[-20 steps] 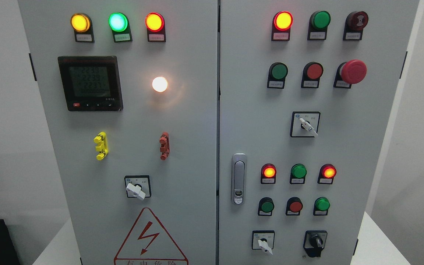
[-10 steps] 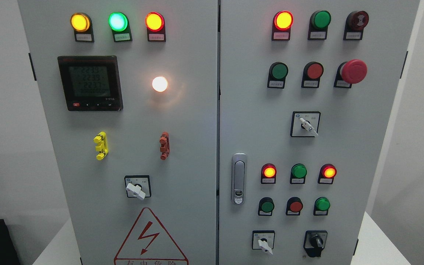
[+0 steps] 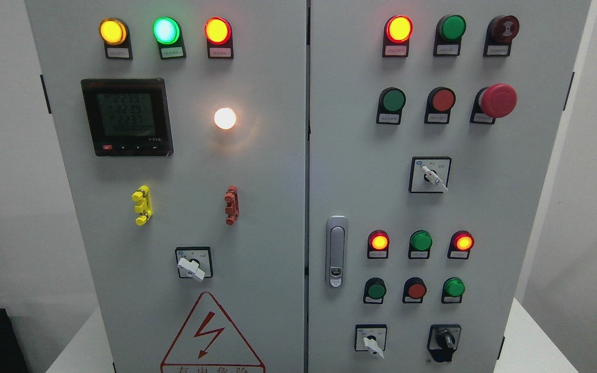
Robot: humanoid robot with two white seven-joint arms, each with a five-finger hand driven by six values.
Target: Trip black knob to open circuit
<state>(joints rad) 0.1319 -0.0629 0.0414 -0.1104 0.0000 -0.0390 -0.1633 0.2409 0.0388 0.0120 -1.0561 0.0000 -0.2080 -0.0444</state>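
The black rotary knob sits low on the right door of a grey electrical cabinet, near the bottom edge of the head view. Its pointer stands roughly upright. To its left is a white-handled selector switch. Neither of my hands nor any arm shows in the picture.
The right door carries lit red lamps, green and red push buttons, a red mushroom stop button, a white selector and a silver door latch. The left door has a meter, a lit white lamp and a white selector.
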